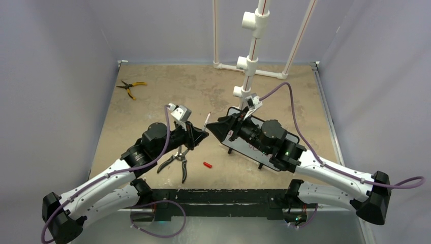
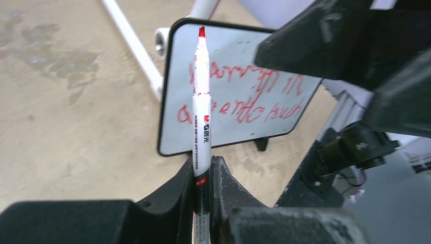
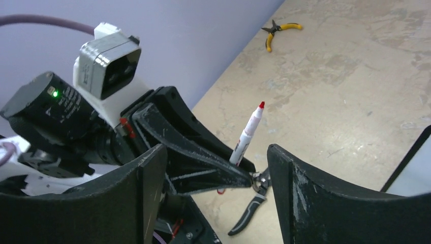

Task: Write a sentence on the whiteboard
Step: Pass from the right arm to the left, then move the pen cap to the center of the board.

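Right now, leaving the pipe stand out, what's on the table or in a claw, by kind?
Pliers: 2, a yellow-handled pair and a black-handled pair
Marker: 1, in the left claw
Red cap: 1
Whiteboard: 1
Total: 5

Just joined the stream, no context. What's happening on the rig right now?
The left tool is shut on an uncapped red marker, tip up and off the board. The whiteboard sits beyond it, and the sentence, two lines of red scrawl, is already on it. The right tool is open and empty, facing the marker. The red cap lies on the table.
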Motion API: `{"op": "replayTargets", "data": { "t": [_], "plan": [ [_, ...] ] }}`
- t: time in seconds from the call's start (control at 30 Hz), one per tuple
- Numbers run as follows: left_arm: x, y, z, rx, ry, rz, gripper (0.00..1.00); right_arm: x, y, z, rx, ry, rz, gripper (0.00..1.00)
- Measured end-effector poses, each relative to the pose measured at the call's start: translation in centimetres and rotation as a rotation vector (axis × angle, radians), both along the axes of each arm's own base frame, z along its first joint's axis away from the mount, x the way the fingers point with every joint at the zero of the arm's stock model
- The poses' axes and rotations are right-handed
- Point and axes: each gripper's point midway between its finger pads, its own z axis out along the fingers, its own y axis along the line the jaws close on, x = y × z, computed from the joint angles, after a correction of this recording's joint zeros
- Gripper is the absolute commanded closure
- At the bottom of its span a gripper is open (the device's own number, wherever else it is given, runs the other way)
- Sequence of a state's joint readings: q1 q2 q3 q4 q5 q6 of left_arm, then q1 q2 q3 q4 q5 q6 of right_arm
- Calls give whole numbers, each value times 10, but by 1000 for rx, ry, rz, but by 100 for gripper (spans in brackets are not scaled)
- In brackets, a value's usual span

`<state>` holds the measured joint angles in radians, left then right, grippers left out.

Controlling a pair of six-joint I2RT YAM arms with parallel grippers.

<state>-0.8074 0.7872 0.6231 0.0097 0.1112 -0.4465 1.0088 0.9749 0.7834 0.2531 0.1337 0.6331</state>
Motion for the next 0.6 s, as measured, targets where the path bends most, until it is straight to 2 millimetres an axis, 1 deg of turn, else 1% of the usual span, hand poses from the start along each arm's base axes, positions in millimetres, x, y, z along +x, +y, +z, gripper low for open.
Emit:
{"op": "replayTargets", "data": {
  "t": [0.07, 0.13, 0.27, 0.33, 0.47, 0.53, 0.6],
  "plan": [
    [5, 7, -10, 42, 9, 28, 100, -2, -1, -4, -33, -16, 12, 24],
    [11, 14, -19, 77, 25, 56, 100, -4, 0, -12, -71, -21, 30, 25],
    [24, 31, -38, 181, 75, 125, 100, -10, 6, -45, -173, 3, 85, 26],
    [31, 41, -39, 218, 87, 158, 100, -14, 9, -71, -231, 42, 119, 27],
    [47, 65, -33, 271, 66, 239, 100, -30, 16, -134, -351, 169, 187, 31],
    [52, 73, -36, 293, 65, 267, 100, -45, 23, -166, -414, 249, 227, 31],
    [54, 79, -40, 315, 71, 286, 100, -66, 30, -192, -471, 321, 277, 33]
  ]
}}
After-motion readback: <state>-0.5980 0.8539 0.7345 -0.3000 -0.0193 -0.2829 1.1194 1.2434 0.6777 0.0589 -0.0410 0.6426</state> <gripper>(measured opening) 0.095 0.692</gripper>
